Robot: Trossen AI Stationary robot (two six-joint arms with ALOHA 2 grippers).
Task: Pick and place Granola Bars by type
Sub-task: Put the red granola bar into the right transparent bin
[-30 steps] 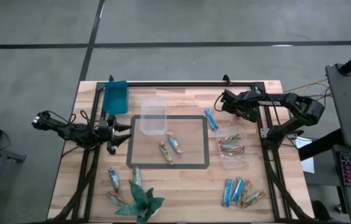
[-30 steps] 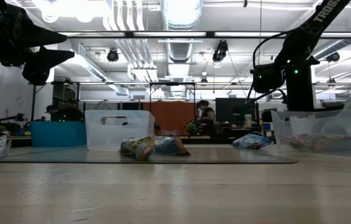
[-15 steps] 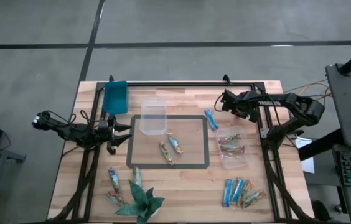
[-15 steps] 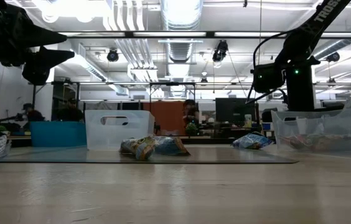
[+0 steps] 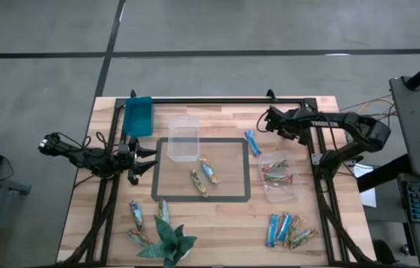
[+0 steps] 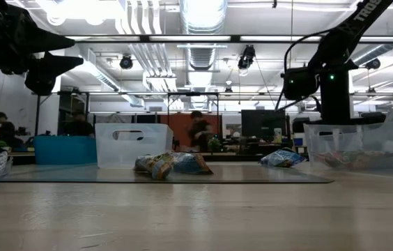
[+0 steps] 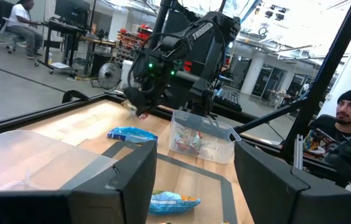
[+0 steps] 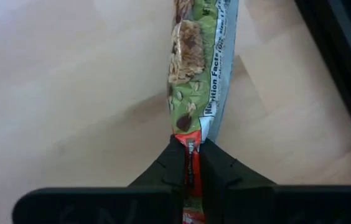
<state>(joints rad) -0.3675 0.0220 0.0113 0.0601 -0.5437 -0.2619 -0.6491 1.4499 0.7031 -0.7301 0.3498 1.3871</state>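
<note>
— Gripping anything, that right claw (image 8: pixel 191 163)?

— Yes. Its two fingers are pressed together on the end of a granola bar (image 8: pixel 199 65) in a green wrapper. The bar hangs from the claw above the bare wood of the table (image 5: pixel 307 112), near the far right corner.

— And the left claw (image 5: pixel 144 161)?

— It hovers at the left edge of the table, fingers spread fairly wide, with nothing between them. It points across towards the mat (image 5: pixel 202 169).

— Where are the other bars?

— One blue bar (image 5: pixel 252 142) lies just off the mat's right edge, near the right claw. Two bars (image 5: pixel 203 176) lie close together on the mat, one brownish and one blue. A clear tub (image 5: pixel 278 176) on the right side holds several brown and red ones. In front of that tub, near the table's front edge, a cluster of bars (image 5: pixel 287 229) mixes blue and gold wrappers. At the front left, a few more bars (image 5: pixel 137 219) lie beside a green paper plant (image 5: pixel 167 240).

— Any other containers?

— A second clear tub (image 5: pixel 183 138) straddles the mat's far edge; I cannot tell whether anything is in it. A teal bin (image 5: pixel 138 115) stands at the far left corner.
</note>
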